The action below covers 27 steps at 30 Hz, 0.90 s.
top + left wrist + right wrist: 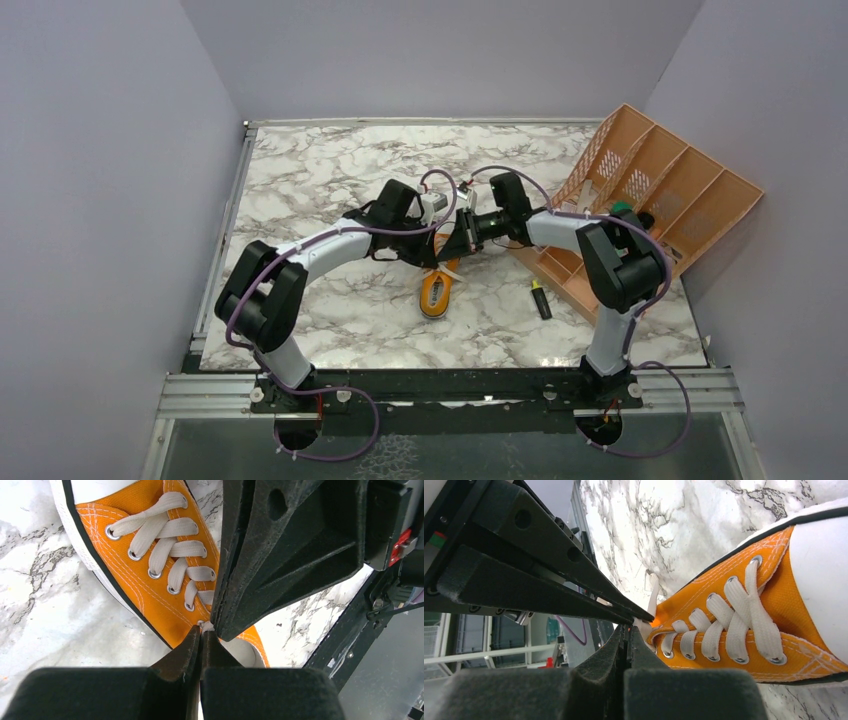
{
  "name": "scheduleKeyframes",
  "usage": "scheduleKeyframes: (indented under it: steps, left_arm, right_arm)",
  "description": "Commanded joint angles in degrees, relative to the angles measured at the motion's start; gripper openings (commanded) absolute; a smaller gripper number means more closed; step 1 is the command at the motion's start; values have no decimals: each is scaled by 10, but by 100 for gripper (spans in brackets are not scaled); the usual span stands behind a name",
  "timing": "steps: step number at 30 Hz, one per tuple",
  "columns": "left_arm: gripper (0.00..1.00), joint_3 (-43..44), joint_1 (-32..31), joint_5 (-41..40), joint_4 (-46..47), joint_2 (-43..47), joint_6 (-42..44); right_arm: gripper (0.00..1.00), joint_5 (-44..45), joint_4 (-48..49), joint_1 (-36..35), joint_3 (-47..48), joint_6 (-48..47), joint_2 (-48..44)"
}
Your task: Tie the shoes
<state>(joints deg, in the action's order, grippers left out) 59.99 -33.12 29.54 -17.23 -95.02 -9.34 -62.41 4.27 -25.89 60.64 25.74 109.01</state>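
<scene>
The orange sneaker (436, 291) with white laces lies on the marble table (330, 180), just below where both grippers meet. In the left wrist view the shoe (160, 600) lies with its laced eyelets (175, 555) running up to the toe. My left gripper (202, 632) is shut, with a bit of white lace (207, 626) pinched at its tips by the shoe's collar. My right gripper (630, 629) is shut too, with a white lace end (642, 626) at its tips next to the shoe (734, 630). In the top view, left gripper (441, 254) and right gripper (463, 238) nearly touch.
A tilted orange divided organiser (650, 200) stands at the right, close behind the right arm. A yellow-green highlighter (541, 298) lies right of the shoe. Grey walls close in the table on three sides.
</scene>
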Motion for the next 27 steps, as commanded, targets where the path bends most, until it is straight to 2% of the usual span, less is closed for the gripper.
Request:
scheduleKeyframes:
  steps: [1, 8, 14, 20, 27]
  left_arm:
    - [0, 4, -5, -36, 31, 10, -30]
    - [0, -54, -8, -11, 138, 26, -104]
    - [0, -116, -9, -9, 256, 41, -160]
    - [0, -163, -9, -16, 342, 49, -198]
    - [0, -161, -9, -68, 301, 84, -173]
  right_arm:
    - [1, -17, 77, -4, -24, 81, -28]
    - [1, 9, 217, -8, -93, 255, -52]
    - [1, 22, 264, -12, -118, 332, -76]
    - [1, 42, 255, -14, -134, 351, -103]
    - [0, 55, 184, -16, -138, 295, -105]
